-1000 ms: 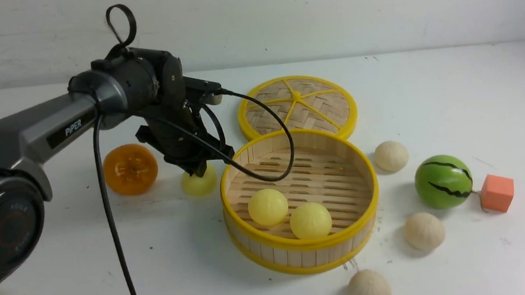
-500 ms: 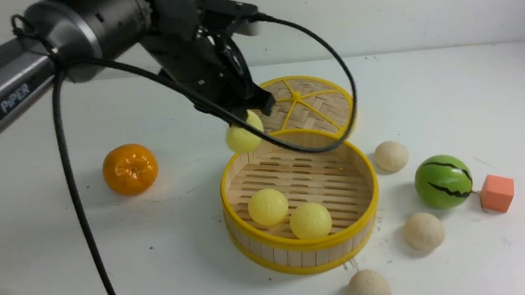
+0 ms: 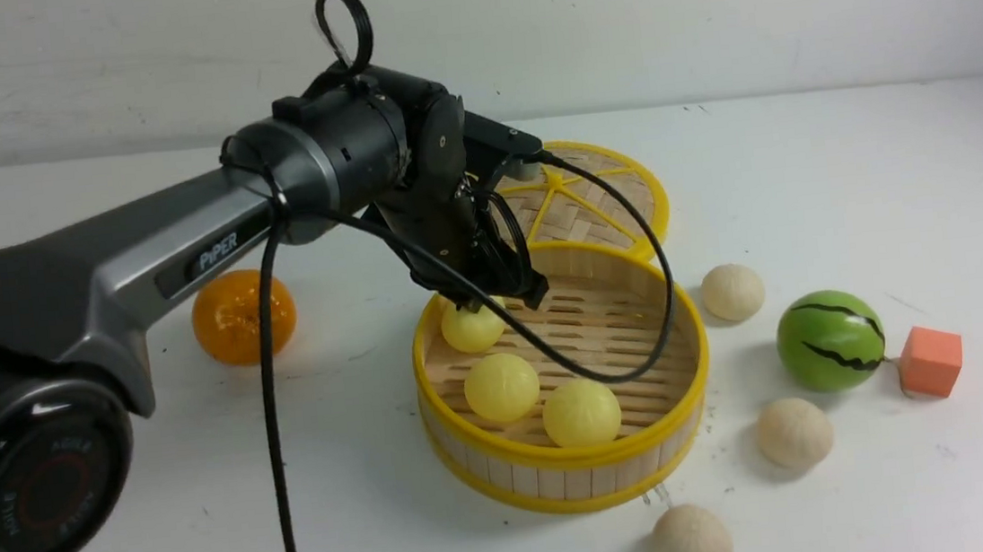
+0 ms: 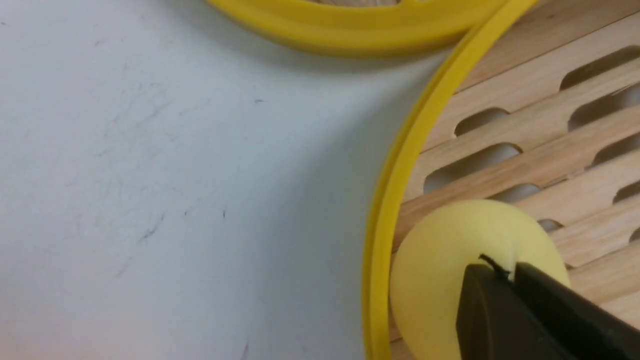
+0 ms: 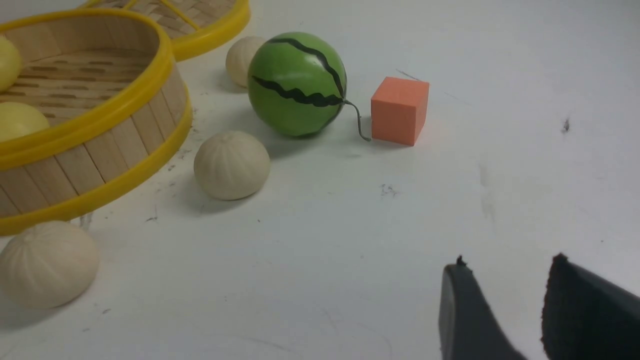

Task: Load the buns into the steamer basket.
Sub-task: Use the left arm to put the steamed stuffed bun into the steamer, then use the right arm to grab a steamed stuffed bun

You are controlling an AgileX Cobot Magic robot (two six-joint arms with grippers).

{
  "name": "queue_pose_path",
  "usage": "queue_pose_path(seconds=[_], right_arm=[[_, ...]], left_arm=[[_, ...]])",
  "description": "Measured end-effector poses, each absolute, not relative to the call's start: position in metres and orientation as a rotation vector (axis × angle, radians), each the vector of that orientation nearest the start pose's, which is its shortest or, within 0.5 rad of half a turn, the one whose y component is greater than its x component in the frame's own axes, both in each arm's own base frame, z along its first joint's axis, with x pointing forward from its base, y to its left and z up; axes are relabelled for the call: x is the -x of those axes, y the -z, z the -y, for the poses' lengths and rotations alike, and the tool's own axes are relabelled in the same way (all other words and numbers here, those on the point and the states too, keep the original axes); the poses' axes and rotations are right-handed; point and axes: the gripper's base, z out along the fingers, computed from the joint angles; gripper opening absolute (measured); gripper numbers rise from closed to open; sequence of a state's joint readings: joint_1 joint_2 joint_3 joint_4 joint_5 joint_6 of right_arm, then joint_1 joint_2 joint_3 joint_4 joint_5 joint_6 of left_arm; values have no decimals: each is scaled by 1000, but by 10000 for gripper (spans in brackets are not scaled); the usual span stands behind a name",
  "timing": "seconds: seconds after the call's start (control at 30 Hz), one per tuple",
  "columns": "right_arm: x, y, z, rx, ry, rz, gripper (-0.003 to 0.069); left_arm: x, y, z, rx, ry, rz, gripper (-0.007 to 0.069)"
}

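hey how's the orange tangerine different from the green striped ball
The tangerine is plain glossy orange; the striped ball is green with black stripes. The tangerine sits left of the steamer basket, the striped ball right of it. The tangerine is partly hidden behind a cable, the striped ball unobstructed. Both are roundish, resting outside the basket.

The basket point(image 3: 568, 460) looks like pale wood, its rims smooth yellow plastic. The lid point(image 3: 579, 204) is rough, like woven straw. Three balls point(image 3: 581, 412) are smooth and matt; the cream ones point(image 3: 794, 433) are matt and faintly pleated. The tangerine point(image 3: 221, 322) shines, the melon point(image 3: 830, 340) is glossy, the cube point(image 3: 931, 362) matt.
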State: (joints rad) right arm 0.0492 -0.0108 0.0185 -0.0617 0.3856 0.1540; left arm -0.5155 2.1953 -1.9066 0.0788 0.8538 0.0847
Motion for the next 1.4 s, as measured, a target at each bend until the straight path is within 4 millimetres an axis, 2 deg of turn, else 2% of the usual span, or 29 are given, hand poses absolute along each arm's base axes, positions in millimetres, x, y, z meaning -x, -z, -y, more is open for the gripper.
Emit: queue_pose_path(seconds=[0.1, 0.2, 0.23, 0.3, 0.37, 0.4, 0.47, 0.5, 0.53, 0.57, 0.63, 0.7, 0.73, 0.83, 0.87, 0.9, 0.93, 1.0, 1.03, 1.1, 1.13, 1.2, 1.23, 1.3, 1.4], right_arm=[[-52, -173, 0, -61, -79, -1876, 239], [-52, -173, 0, -61, -79, -1876, 239], [-52, -173, 0, -61, -79, -1876, 239], [-52, -173, 0, -61, -79, -1876, 239], [-52, -173, 0, -61, -79, -1876, 239], [-52, -173, 0, -61, -79, -1876, 239], [-52, -173, 0, -61, -79, -1876, 239], [-52, -173, 0, -61, -79, -1876, 239], [-52, -173, 0, -61, -79, -1876, 239], [-52, -173, 0, -61, -79, -1876, 239], [-52, -173, 0, -61, -79, -1876, 239], [-52, -173, 0, -61, -79, -1876, 239], [-52, -173, 0, -61, -79, -1876, 239], [-52, -173, 0, -61, -79, -1876, 239], [-52, -173, 0, -61, -79, -1876, 239], [-52, -173, 0, -61, -79, -1876, 239], [-52, -173, 0, -61, -79, -1876, 239], [-52, -173, 0, -61, -79, -1876, 239], [-52, -173, 0, -61, -79, -1876, 239], [-52, -173, 0, -61, -79, -1876, 239], [-52, -173, 0, -61, -79, -1876, 239], [-52, -173, 0, -61, -79, -1876, 239], [-52, -173, 0, -61, -79, -1876, 239], [-52, -173, 0, -61, -79, -1876, 239], [-52, -173, 0, -61, -79, -1876, 239]], left_arm=[[-430, -221, 237, -822, 53, -2496, 107], [-428, -224, 237, -812, 63, -2505, 277], [-428, -225, 237, -811, 62, -2508, 286], [-421, -242, 233, -777, 77, -2525, 398], [-408, -271, 228, -753, 91, -2522, 440], [-407, -274, 228, -748, 94, -2515, 441], [-383, -323, 219, -687, 139, -2486, 409], [-365, -352, 213, -639, 180, -2470, 343], [-355, -367, 208, -618, 207, -2448, 292], [-346, -378, 205, -604, 234, -2437, 248], [-314, -405, 189, -579, 300, -2399, 76], [-296, -412, 180, -575, 319, -2389, 11], [-276, -415, 169, -568, 339, -2376, -13], [-234, -403, 147, -540, 401, -2339, -13], [-215, -392, 137, -528, 423, -2332, -13], [-212, -391, 135, -521, 433, -2320, -13], [-183, -369, 119, -495, 464, -2296, -13], [-165, -354, 109, -468, 494, -2260, -13], [-145, -336, 98, -428, 532, -2199, -13], [-119, -311, 82, -378, 578, -2080, -13], [-109, -296, 74, -353, 591, -2019, -13], [-90, -280, 62, -317, 613, -1901, -13], [-89, -279, 60, -316, 612, -1881, -13], [-73, -260, 49, -283, 627, -1781, -13], [-58, -245, 39, -256, 646, -1676, -13]])
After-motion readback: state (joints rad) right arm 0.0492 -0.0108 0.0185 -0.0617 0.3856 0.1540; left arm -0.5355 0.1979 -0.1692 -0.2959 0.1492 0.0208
